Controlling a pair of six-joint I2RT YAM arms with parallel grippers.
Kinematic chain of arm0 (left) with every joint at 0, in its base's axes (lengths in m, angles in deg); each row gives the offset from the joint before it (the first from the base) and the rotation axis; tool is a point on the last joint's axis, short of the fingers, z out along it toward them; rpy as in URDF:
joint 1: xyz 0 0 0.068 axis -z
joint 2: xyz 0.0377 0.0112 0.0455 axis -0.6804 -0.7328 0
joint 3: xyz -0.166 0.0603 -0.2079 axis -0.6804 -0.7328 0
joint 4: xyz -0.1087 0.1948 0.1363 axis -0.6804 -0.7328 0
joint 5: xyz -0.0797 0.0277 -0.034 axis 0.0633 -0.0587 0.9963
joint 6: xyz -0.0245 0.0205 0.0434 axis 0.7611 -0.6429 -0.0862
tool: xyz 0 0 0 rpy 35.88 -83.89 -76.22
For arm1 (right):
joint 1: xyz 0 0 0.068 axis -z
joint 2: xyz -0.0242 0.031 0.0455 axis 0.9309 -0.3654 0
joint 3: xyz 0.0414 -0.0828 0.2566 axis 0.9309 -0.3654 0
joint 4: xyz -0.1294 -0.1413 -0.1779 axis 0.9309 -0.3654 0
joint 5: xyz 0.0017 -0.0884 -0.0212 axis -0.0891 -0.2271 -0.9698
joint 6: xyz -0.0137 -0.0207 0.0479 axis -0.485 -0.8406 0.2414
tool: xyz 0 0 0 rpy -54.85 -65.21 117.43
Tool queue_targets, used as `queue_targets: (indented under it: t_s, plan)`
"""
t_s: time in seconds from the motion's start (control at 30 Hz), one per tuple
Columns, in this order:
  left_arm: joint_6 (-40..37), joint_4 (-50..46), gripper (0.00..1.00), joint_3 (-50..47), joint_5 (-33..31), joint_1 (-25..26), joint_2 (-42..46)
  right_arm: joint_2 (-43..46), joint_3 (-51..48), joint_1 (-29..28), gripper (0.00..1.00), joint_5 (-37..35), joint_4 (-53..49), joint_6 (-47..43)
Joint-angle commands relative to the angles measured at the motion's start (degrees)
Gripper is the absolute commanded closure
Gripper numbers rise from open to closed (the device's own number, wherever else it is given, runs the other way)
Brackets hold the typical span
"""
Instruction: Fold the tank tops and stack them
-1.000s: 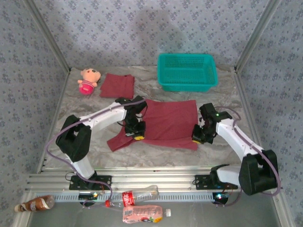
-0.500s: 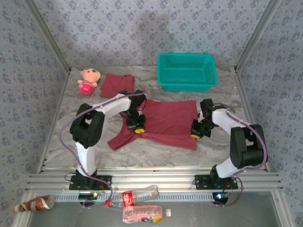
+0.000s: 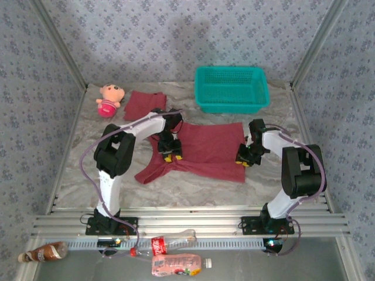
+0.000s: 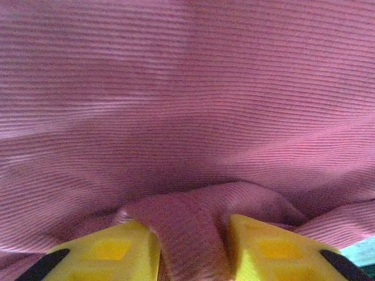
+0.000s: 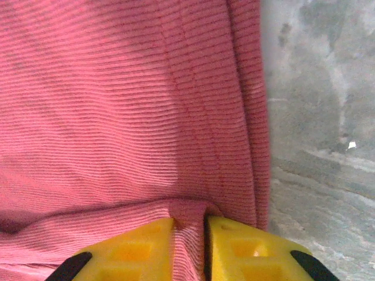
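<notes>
Nearest, in front of the arms in the top view, lie a pink bottle [image 3: 176, 264], a clear bottle with a red label [image 3: 170, 240] and a brown bottle [image 3: 44, 252]. Farther in, the spread tank top [image 3: 205, 155] lies flat on the grey table [image 3: 193, 190]. The left gripper [image 3: 171, 155] sits on its left part and the right gripper [image 3: 242, 161] on its right edge, their yellow fingertips visible there. The left wrist view shows yellow fingers [image 4: 105, 252] standing apart with a hump of ribbed cloth between them. Whether they squeeze it cannot be told. The right wrist view shows that arm's fingers [image 5: 135, 249] close together, opening around a thin fold near the shirt's edge, with bare table beside it. Farthest back lie the folded tank top [image 3: 143, 105], a pink plush doll [image 3: 109, 98] to its left and a teal basket [image 3: 231, 104] at the right.
</notes>
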Motion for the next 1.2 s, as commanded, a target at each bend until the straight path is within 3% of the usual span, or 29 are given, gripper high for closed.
queue_targets:
  t_s: [0.0,0.1,0.27,0.5,0.67,0.9,1.17]
  plan:
    - [-1.5,-5.2,0.55,1.6,-4.8,-0.2,3.5,2.5,2.0,0.4,0.69,-3.1,-2.7,-2.2]
    - [-0.2,-7.1,0.48,-1.2,-7.5,-0.2,9.7,6.1,2.8,0.3,0.61,-4.5,-6.2,-3.2]
    - [5.8,-9.8,0.45,-10.8,-8.4,0.4,20.6,13.3,2.2,-0.6,0.55,-5.3,-11.2,-3.0]
    - [17.5,-2.6,0.44,-30.2,-4.4,7.1,29.9,18.7,-5.5,-13.9,0.55,-1.5,-4.1,7.8]
    - [13.0,-4.5,0.44,-32.7,-13.0,3.6,28.7,13.7,-5.5,-17.4,0.55,-2.1,1.0,5.8]
    - [5.2,-5.2,0.44,-31.0,-20.4,-1.5,25.4,11.0,-8.4,-16.5,0.55,-4.9,0.9,3.1]
    - [-1.1,-5.7,0.51,-29.0,-23.6,-4.1,22.0,10.6,-10.2,-15.7,0.55,-7.1,0.6,3.1]
